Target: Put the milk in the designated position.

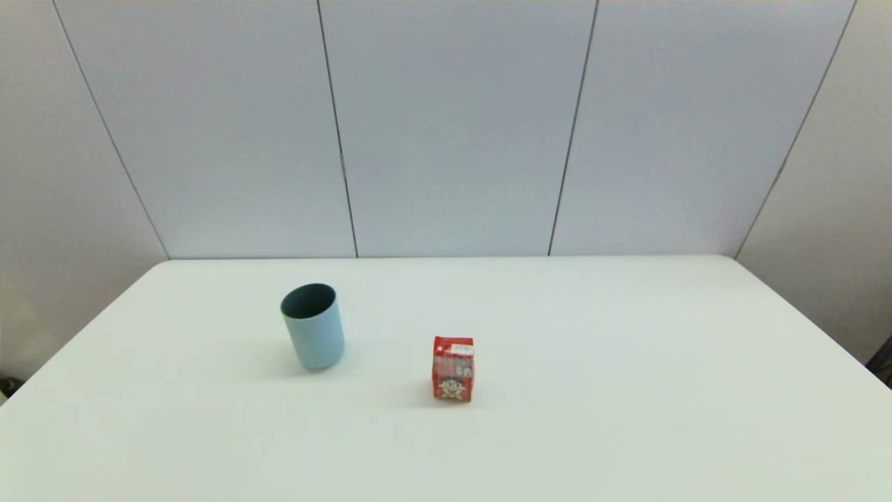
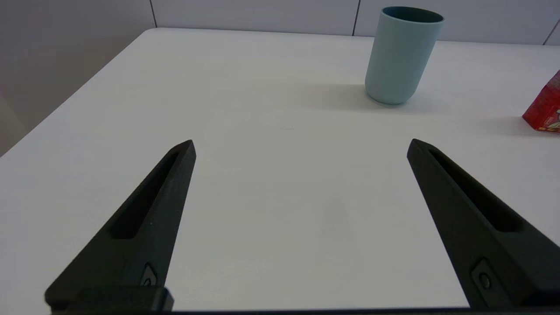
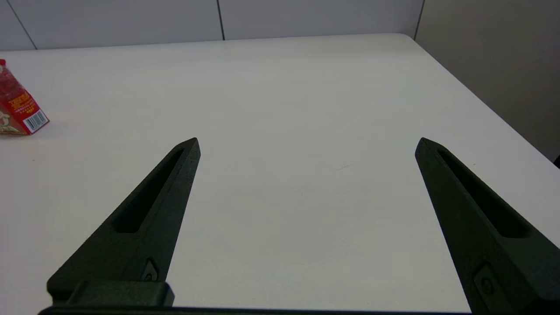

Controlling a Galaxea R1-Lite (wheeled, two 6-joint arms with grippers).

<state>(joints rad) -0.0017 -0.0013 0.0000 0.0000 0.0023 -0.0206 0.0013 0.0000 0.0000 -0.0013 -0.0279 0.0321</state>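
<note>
Starting near: both grippers are held low at the near edge of the table point(image 1: 627, 432), out of the head view, so a parked start pose is inferred. Left gripper point(image 2: 301, 146) is seen in its wrist view with fingers spread wide, nothing between them; only bare tabletop lies in the gap. Right gripper point(image 3: 308, 144) is the same: fully spread, nothing held.

Mid frame in the head view, the milk point(image 1: 453, 369) is found just right of centre, upright, cartoon face toward the camera, white label on top. No contact with anything is made; it is untouched, so the task is judged not yet begun. It also shows at the right edge of the left wrist view and the left edge of the right wrist view, so it sits between both arms, reachable by either.

Farther back, left of centre, the light blue cup point(image 1: 313, 326) stands upright, well apart from the milk. Its interior is seen dark; no contents can be made out. No marked target position is visible.
</note>
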